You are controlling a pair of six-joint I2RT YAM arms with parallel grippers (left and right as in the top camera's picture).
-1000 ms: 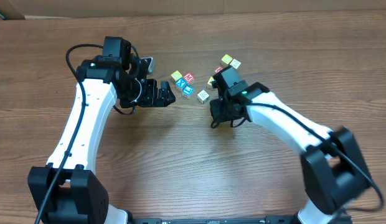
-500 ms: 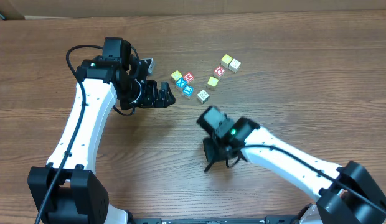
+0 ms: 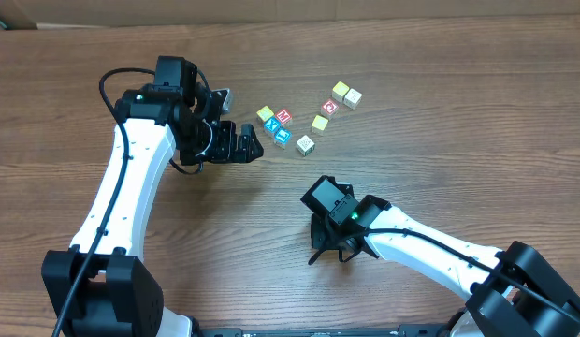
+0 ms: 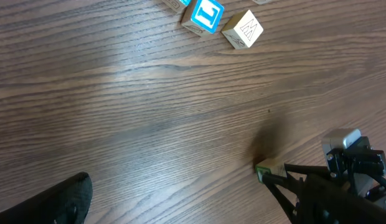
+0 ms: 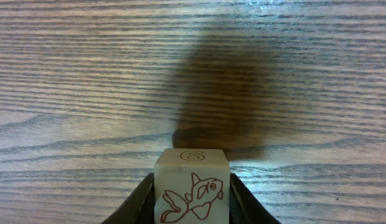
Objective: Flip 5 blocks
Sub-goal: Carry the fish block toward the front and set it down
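The right gripper (image 3: 329,251) is clenched on a cream fish block (image 5: 192,186), one dark finger (image 5: 138,200) pressed to each side of it. The block sits low over the bare wood of the table (image 3: 224,234), near the front edge and well apart from the other blocks (image 3: 305,120). Whether it touches the surface cannot be told. Its camera-facing side carries a fish drawn in red outline. The top face bears a curled red mark inside a ring, perhaps a 6, though it is too foreshortened to read for certain. A dark shadow lies on the wood just beyond it. The left wrist view shows the same block as a small pale cube pinched at the tip of the right gripper's fingers. The left gripper (image 3: 248,142) is released, its jaws spread wide and holding nothing, and it hovers just to the left of the loose cluster. In its wrist view a blue block (image 4: 203,14) shows a blue face with a white letter L. Just beside it a cream block (image 4: 243,28) carries a thin dark letter that reads as M or W, depending on how it is turned. From overhead the cluster includes yellow, red, blue and pale faces, all resting on the table, their print too small to read.
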